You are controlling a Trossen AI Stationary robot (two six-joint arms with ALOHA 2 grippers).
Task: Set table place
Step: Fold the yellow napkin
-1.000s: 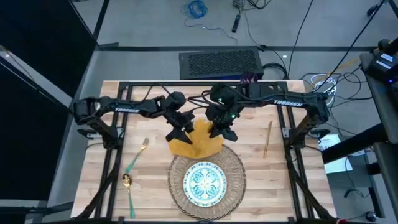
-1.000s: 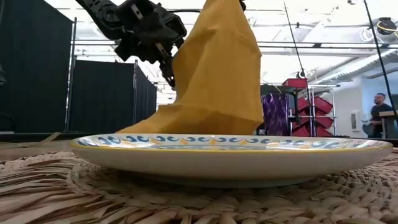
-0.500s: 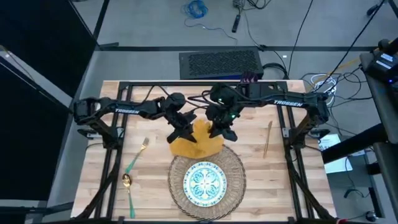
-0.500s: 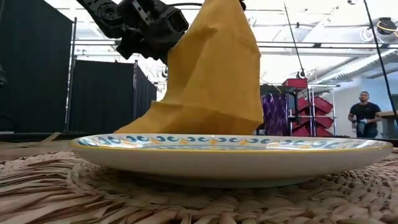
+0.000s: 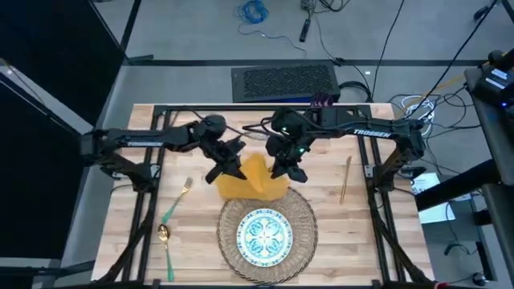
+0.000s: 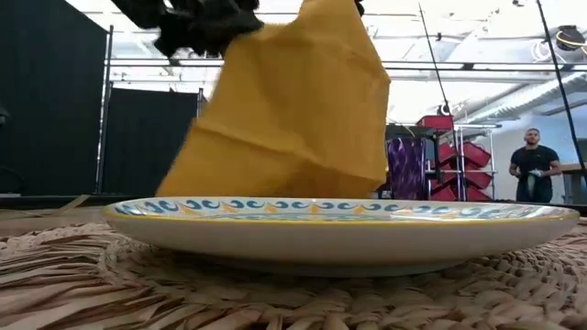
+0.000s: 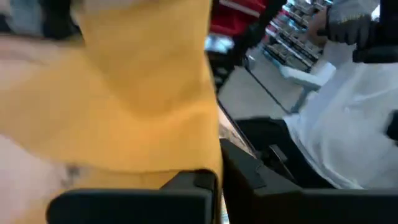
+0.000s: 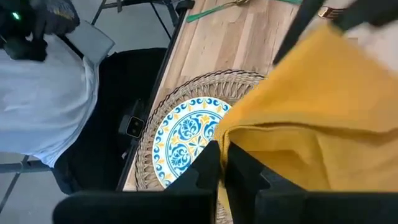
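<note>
Pale planks of the light-wood butcher-block table (image 5: 361,229) are seen from above, framed by black metal rails. Both end effectors are closed on the mustard-yellow cloth napkin (image 5: 245,181), which is held up just behind the round woven wicker placemat (image 5: 305,229): the left end effector (image 5: 227,170) is clamped on the cloth's left edge, the right end effector (image 5: 285,170) on its right edge. The cloth is shown pinched between the dark fingers (image 8: 208,168) in the right wrist view. On the placemat, the blue-green patterned plate (image 5: 266,235) is centred. The green-handled gold fork (image 5: 177,201) and green-handled gold spoon (image 5: 165,245) are laid near the table's left side, and the slim gold-tan knife (image 5: 345,179) near its right side. Beyond the table, a person (image 6: 532,165) is visible in the room.
</note>
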